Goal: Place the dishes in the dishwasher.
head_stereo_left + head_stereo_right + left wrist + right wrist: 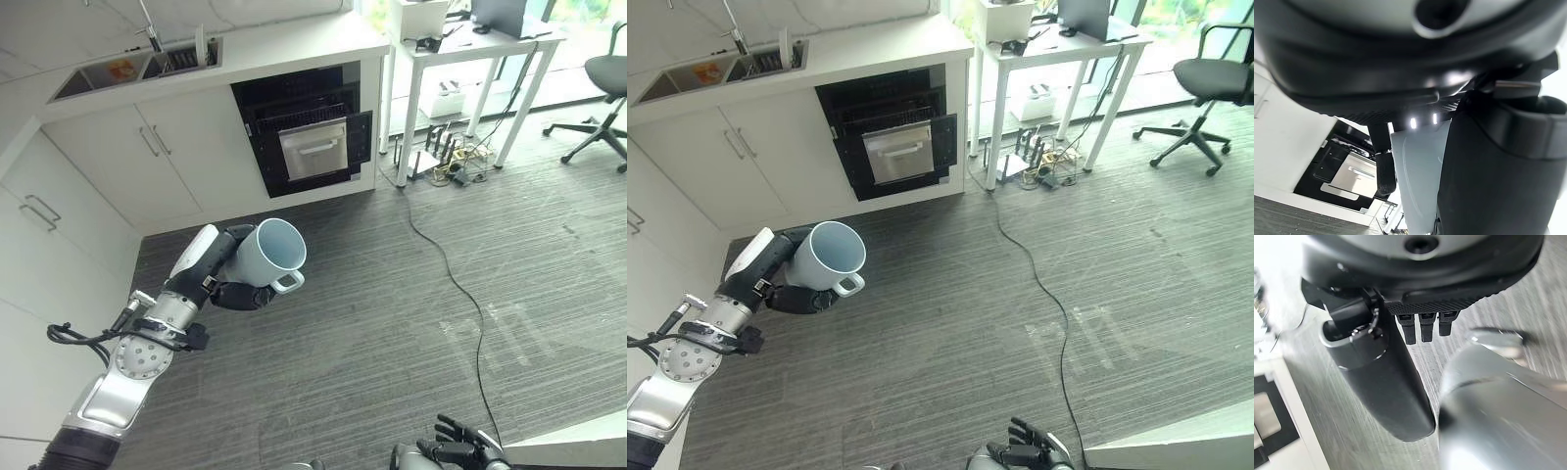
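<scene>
Our left hand point(230, 284) has its fingers curled round the mug point(266, 255), probably light, stiff, breakable and slick; the body gives the surest hold.

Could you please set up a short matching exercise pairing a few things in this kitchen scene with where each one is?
Things:
1. mug
2. dishwasher
3. sink
4. office chair

Places:
A. set into the countertop
B. beyond the white desk
C. in the left hand
D. under the counter, at the cabinet run's end, door open

Pairs: 1-C, 2-D, 3-A, 4-B
</scene>
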{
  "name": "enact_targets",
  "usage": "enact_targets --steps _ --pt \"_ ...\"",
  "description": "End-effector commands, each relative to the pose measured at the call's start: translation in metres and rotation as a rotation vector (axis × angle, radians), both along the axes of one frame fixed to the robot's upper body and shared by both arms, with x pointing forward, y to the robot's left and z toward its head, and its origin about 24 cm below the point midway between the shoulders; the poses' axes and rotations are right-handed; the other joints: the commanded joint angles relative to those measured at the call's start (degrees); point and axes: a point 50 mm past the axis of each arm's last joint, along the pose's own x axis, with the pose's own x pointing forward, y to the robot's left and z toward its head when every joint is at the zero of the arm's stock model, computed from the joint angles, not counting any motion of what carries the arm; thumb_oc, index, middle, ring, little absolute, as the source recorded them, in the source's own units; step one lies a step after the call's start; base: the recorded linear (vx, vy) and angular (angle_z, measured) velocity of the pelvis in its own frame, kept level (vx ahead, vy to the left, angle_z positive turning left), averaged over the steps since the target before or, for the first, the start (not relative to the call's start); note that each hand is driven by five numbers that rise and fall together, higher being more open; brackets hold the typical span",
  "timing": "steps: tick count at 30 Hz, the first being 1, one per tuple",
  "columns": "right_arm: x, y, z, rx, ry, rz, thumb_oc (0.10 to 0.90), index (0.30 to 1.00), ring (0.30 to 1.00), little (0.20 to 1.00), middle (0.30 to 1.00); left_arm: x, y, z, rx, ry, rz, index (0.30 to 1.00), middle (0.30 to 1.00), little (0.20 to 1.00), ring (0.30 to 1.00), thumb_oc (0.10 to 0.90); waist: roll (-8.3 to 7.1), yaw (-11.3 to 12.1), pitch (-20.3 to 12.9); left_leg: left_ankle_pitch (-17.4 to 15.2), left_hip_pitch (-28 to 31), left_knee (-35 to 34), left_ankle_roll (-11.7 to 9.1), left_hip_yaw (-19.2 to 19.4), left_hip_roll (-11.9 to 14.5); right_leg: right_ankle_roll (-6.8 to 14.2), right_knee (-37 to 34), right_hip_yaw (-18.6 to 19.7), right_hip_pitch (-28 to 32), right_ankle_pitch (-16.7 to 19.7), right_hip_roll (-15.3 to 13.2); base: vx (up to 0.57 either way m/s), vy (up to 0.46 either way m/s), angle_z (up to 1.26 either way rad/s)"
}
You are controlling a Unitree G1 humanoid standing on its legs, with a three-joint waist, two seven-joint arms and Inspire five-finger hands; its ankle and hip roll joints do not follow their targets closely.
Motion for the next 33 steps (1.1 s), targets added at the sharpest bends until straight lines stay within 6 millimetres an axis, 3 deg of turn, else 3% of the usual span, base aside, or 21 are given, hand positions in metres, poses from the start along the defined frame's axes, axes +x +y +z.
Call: enact_targets --steps 1,4,6,7,9,11,13,15,16,17,18,19,21,24,25,28,29,33 --pt "0.015 -0.01 0.013 -0.089 -0.092 0.049 0.8 0.9 0.9 0.9 0.9 0.005 -0.012 0.074 -0.044 -0.396 -0.054 0.3 0.3 0.3 0.3 0.4 1.09 -0.48 -0.32 3.45 -4.8 -9.84 -0.5 4.3 2.17 3.74 -5.15 -6.08 9.78 -5.07 6.15 0.37 0.188 0.4" --pt "0.013 -0.014 0.013 -0.086 -0.079 0.028 0.8 0.9 0.9 0.9 0.9 0.008 -0.016 0.069 -0.046 -0.392 -0.059 0.3 0.3 0.3 0.3 0.4 1.26 -0.43 -0.55 4.89 -7.41 -9.84 -0.31 6.98 3.72 3.15 -5.15 -6.93 12.3 -6.94 6.64 0.49 0.258 0.25" --pt "0.012 -0.011 0.011 -0.063 -0.062 -0.005 0.8 0.9 0.9 0.9 0.9 0.008 -0.014 0.067 -0.038 -0.383 -0.049 0.3 0.3 0.3 0.3 0.4 0.39 0.3 -0.97 3.6 -6.14 -9.84 1.35 6.12 1.66 3.43 -5.15 -6.09 14.41 -7.89 6.05 0.66 0.342 -0.5" --pt "0.009 -0.007 0.008 -0.024 -0.058 -0.07 0.8 0.9 0.9 0.9 0.9 0.009 -0.014 0.066 -0.018 -0.369 -0.065 0.3 0.3 0.3 0.3 0.4 -0.83 1.1 -1.29 2.59 -4.5 -9.84 3.09 5.3 -0.85 3.56 -5.15 -6.14 16.96 -8.16 5.33 0.55 0.233 -0.73" --pt "0.006 -0.003 0.005 -0.007 -0.056 -0.107 0.8 0.9 0.9 0.9 0.9 0.011 -0.016 0.067 0.002 -0.363 -0.092 0.3 0.3 0.3 0.3 0.4 -1.18 0.87 -1.78 1.45 -3.0 -9.84 4.5 6.43 -1.41 4.18 -5.15 -7.54 19.04 -6.04 5.28 0.48 0.233 -0.39" --pt "0.005 0.006 0.004 0.005 -0.075 -0.144 0.8 0.9 0.9 0.9 0.9 0.014 -0.019 0.077 0.05 -0.374 -0.135 0.3 0.3 0.3 0.3 0.4 -2.4 0.39 -2.48 -1.06 -1.24 -9.84 7.89 7.28 -4.76 8.73 5.32 -7.48 17.34 3.28 4.57 0.4 0.267 -0.03" --pt "0.006 0.011 0.004 0.015 -0.09 -0.15 0.8 0.9 0.9 0.9 0.9 0.015 -0.018 0.081 0.079 -0.378 -0.141 0.3 0.3 0.3 0.3 0.4 -2.27 0.12 -2.53 -2.39 0.61 -9.84 9.58 7.51 -5.82 11.62 14.67 -6.59 13.51 10.7 3.76 0.29 0.192 0.54" --pt "0.012 0.016 0.006 0.023 -0.119 -0.118 0.8 0.9 0.9 0.9 0.9 0.014 -0.013 0.084 0.095 -0.386 -0.126 0.3 0.3 0.3 0.3 0.4 -1.27 -0.73 -2.05 -3.73 2.57 -9.84 10.32 7.29 -5.61 11.45 17.88 -6.49 7.58 11.53 3.39 0.25 0.101 0.2" --pt "0.015 0.017 0.008 0.027 -0.136 -0.1 0.8 0.9 0.9 0.9 0.9 0.014 -0.012 0.085 0.103 -0.393 -0.117 0.3 0.3 0.3 0.3 0.4 -0.8 -1.32 -1.7 -3.99 3.42 -9.84 10.1 6.92 -5.29 10.73 16.33 -7.04 5.71 10.02 3.64 0.34 -0.074 -0.23" --pt "0.022 0.018 0.013 0.033 -0.17 -0.074 0.8 0.9 0.9 0.9 0.9 0.014 -0.01 0.086 0.122 -0.407 -0.097 0.3 0.3 0.3 0.3 0.4 0.28 -3.03 -0.69 -4.98 5.65 -9.84 8.74 5.05 -4.21 8.67 6.61 -8.17 2.3 7.47 2.86 0.38 -0.12 -0.24" --pt "0.022 0.017 0.014 0.037 -0.175 -0.078 0.8 0.9 0.9 0.9 0.9 0.014 -0.01 0.087 0.125 -0.408 -0.094 0.3 0.3 0.3 0.3 0.4 0.08 -3.33 -0.21 -5.65 6.72 -9.84 8.43 4.76 -4.3 8.68 2.86 -8.15 2.32 7.67 1.86 0.44 -0.22 -0.22" --pt "0.021 0.015 0.013 0.042 -0.18 -0.08 0.8 0.9 0.9 0.9 0.9 0.016 -0.012 0.088 0.131 -0.408 -0.087 0.3 0.3 0.3 0.3 0.4 -0.39 -3.88 -0.05 -6.4 7.75 -9.84 7.71 4.31 -4.32 8.83 -5.14 -7.76 1.72 9.65 -0.23 0.32 -0.217 -0.12" --pt "0.02 0.011 0.013 0.042 -0.185 -0.087 0.8 0.9 0.9 0.9 0.9 0.019 -0.015 0.092 0.134 -0.407 -0.089 0.3 0.3 0.3 0.3 0.4 -2.23 -4.22 0.28 -8.32 9.55 -9.84 7.19 4.1 -5.79 10.79 -5.15 -4.03 -3.78 10.9 -6.48 0.38 -0.274 0.05" --pt "0.018 0.007 0.013 0.052 -0.186 -0.113 0.8 0.9 0.9 0.9 0.9 0.02 -0.011 0.099 0.15 -0.414 -0.11 0.3 0.3 0.3 0.3 0.4 -3.26 -3.58 -0.03 -10.21 11.99 -9.84 6.1 3.69 -5.31 12.27 -5.15 -0.24 -8.34 11.43 -11.03 0.55 -0.432 0.33" --pt "0.018 0.007 0.013 0.055 -0.186 -0.116 0.8 0.9 0.9 0.9 0.9 0.018 -0.009 0.099 0.156 -0.416 -0.113 0.3 0.3 0.3 0.3 0.4 -3.64 -3.53 -0.18 -10.71 12.77 -9.84 5.89 3.45 -5.13 12.43 -5.15 0.38 -7.55 12.66 -11.12 0.51 -0.445 0.29" --pt "0.02 0.006 0.013 0.05 -0.157 -0.096 0.8 0.9 0.9 0.9 0.9 0.013 -0.003 0.094 0.14 -0.393 -0.087 0.3 0.3 0.3 0.3 0.4 -4.46 -3.37 -1.11 -11.98 16.32 -9.84 4.5 4.03 -2.88 12.59 -5.15 -1.25 -4.34 11.72 -9.58 0.52 -0.48 0.34" --pt "0.022 0.004 0.014 0.038 -0.146 -0.062 0.8 0.9 0.9 0.9 0.9 0.009 -0.004 0.088 0.136 -0.391 -0.067 0.3 0.3 0.3 0.3 0.4 -4.54 -3.2 -1.67 -10.54 18.36 -9.84 3.22 3.34 -1.19 10.99 -5.15 -1.2 -3.05 10.02 -6.91 0.6 -0.571 -0.05" --pt "0.024 -0.003 0.016 0.01 -0.148 -0.02 0.8 0.9 0.9 0.9 0.9 0.007 -0.005 0.084 0.118 -0.394 -0.028 0.3 0.3 0.3 0.3 0.4 -4.06 -2.42 -2.18 -0.72 15.35 1.7 0.28 4.36 3.45 6.47 -5.15 -3.92 0.6 5.66 -2.94 0.37 -0.39 -0.54"
